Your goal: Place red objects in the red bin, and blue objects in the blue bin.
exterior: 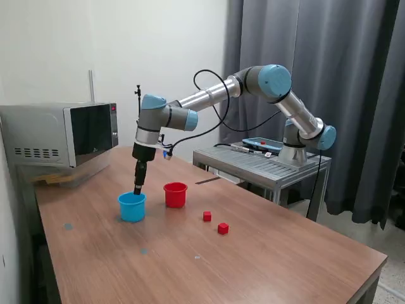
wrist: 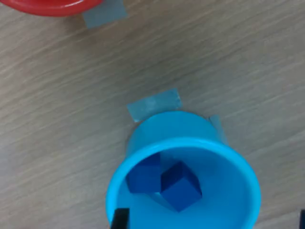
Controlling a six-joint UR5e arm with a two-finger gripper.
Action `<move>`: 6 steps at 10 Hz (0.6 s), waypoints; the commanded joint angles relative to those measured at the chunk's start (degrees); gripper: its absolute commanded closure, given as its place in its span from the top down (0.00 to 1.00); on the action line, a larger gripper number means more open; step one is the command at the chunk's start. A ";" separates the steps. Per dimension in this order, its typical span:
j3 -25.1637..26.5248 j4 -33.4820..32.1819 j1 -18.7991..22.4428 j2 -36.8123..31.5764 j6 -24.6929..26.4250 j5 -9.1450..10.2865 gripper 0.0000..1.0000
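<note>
Tool (exterior: 137, 189) is seen left of centre in the exterior view, poised just above the blue cup (exterior: 131, 207); how far its jaws are parted cannot be told, and nothing is seen held, only dark finger tips showing at the lower edge of the wrist view. Two blue cubes (wrist: 164, 181) are seen lying together inside that cup, so the blue half of the task is judged done. Two red cubes (exterior: 207, 216) (exterior: 223, 228) are left on the bench (exterior: 266, 266) right of the red cup (exterior: 175, 194), so a lift clear and a reach to one is called for next.
</note>
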 commanded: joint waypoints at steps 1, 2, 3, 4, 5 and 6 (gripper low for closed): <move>0.39 0.00 0.35 -0.78 -0.06 -0.41 1.00; 1.44 0.00 1.05 -2.09 0.20 -0.94 1.00; 4.24 0.00 1.40 -4.28 0.81 -1.64 1.00; 6.70 0.00 3.67 -5.96 2.47 -1.91 1.00; 8.99 0.00 5.52 -6.84 4.14 -1.83 1.00; 11.45 0.18 8.24 -8.33 5.29 -1.82 1.00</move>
